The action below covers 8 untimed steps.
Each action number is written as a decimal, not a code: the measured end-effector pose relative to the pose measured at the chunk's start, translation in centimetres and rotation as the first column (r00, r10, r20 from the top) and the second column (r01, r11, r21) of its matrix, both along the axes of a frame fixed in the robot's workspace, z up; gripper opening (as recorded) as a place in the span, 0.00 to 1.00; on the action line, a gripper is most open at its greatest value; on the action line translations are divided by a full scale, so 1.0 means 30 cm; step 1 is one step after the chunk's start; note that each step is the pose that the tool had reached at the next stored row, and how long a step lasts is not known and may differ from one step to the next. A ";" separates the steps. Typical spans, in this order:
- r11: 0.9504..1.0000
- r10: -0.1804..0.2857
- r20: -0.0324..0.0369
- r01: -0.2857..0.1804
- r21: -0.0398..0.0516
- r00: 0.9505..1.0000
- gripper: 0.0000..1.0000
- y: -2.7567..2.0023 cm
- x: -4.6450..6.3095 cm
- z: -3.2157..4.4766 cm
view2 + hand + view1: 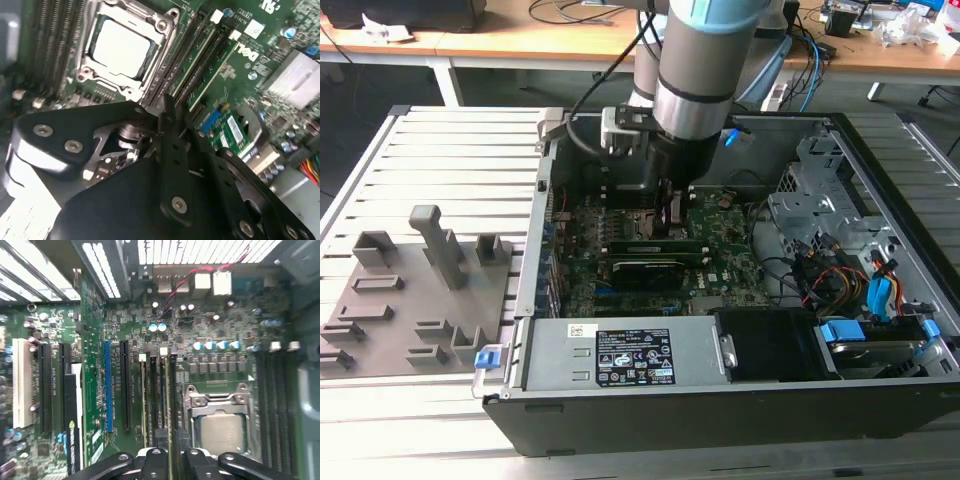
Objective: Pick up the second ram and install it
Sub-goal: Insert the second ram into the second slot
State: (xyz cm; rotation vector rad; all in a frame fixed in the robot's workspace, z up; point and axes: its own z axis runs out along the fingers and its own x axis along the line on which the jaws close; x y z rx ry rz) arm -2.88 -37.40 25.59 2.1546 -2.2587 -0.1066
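1. One thin board edge, judged to be the second ram (168,405), is seen in the first wrist view running straight out from between the fingers of the gripper (170,452), so the stick lies directly under the tool rather than off to a side.
2. The fingers are drawn narrow with that edge between them, and the stick appears to be gripped. Whether it is fully seated in its slot cannot be told.
3. In the exterior view the gripper (670,215) is sunk low into the open computer case (880,160), and the stick's long axis is laid from that view's left to its right, in line with the memory slots.
4. The CPU socket (220,425) is found just beside the slot bank, on its far side in the exterior view. A black card (645,272) lies on the near side, close by.
5. A second pale edge is seen in a neighbouring slot (144,405), apart from the fingers.
6. The motherboard (720,250) is crowded with connectors and capacitors. Room is tight across the stick but freer along it.
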 end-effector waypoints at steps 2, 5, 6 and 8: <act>1.000 0.000 0.000 0.000 -0.002 1.000 0.11 0.009 0.000 0.042; 1.000 0.000 0.000 0.000 -0.003 1.000 0.11 0.011 0.000 0.071; 1.000 0.000 0.000 0.000 -0.003 1.000 0.11 0.011 0.000 0.071; 1.000 0.000 0.000 0.000 -0.003 1.000 0.11 0.011 0.000 0.072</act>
